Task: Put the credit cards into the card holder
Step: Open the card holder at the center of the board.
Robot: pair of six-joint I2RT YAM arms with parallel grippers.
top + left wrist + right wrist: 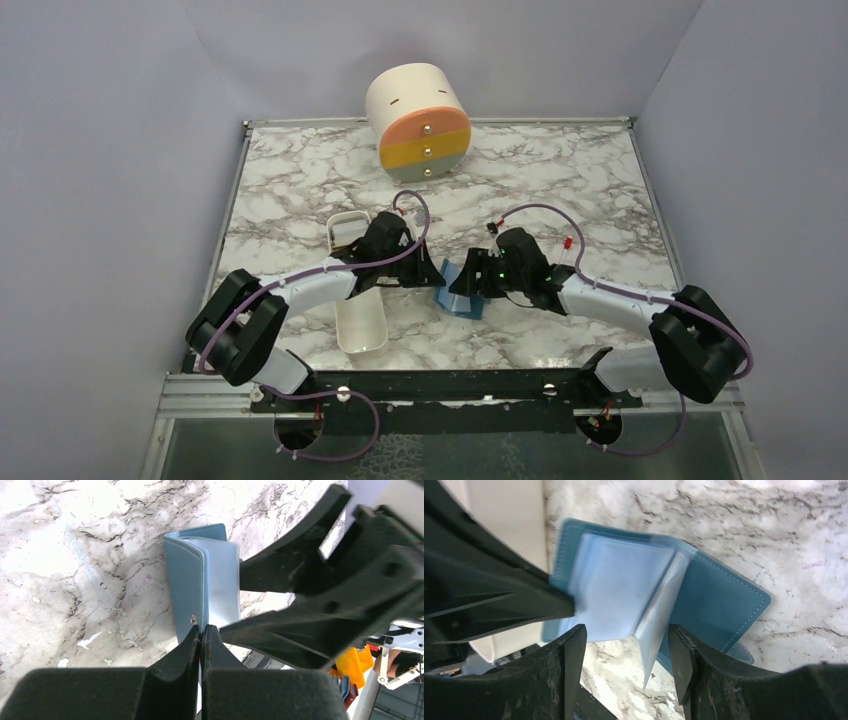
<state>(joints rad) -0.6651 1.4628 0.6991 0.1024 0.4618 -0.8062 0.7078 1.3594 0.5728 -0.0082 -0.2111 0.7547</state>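
Note:
The blue card holder (464, 296) lies opened between my two grippers in the middle of the marble table. My left gripper (201, 630) is shut on the edge of the holder's cover (186, 575), beside the snap stud. In the right wrist view the card holder (719, 600) is spread open and shows pale clear sleeves (619, 590). My right gripper (626, 647) stands open around one hanging sleeve, and neither finger presses it. The left gripper's fingers (499, 605) reach in from the left and hold the holder's left edge. No credit cards are in view.
A long white tray (362, 345) lies under the left arm, near the left front. A cream cylinder with orange, yellow and grey drawers (420, 122) stands at the back. The table's raised rim runs along both sides.

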